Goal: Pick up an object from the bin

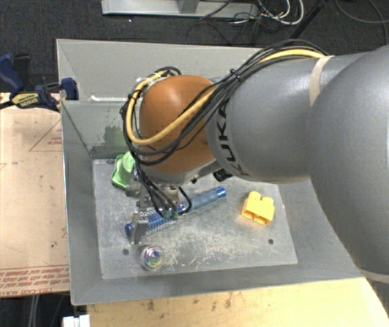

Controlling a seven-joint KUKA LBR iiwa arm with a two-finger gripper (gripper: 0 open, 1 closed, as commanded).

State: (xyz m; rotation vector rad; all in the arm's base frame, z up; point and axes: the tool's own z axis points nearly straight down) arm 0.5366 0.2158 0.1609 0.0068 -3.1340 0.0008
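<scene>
Blue brush (206,197) by gripper (138,228), bin (76,182) (yellow block (258,208), green lump (122,172), ball (151,257))

The bare floor of the grey metal bin (208,256) lies open along its lower edge, from centre to lower right. A yellow plastic block (258,208) stands right of centre, a blue bristled brush (204,199) slants across the middle, and a small shiny ball (152,257) sits lower left. A crumpled green piece (122,171) crowds the upper-left corner, and the orange-capped arm (174,121) overhangs the upper floor.

Grey KUKA arm (317,114), rounded orange wrist cover (174,107), black and yellow cables (255,63)
</scene>
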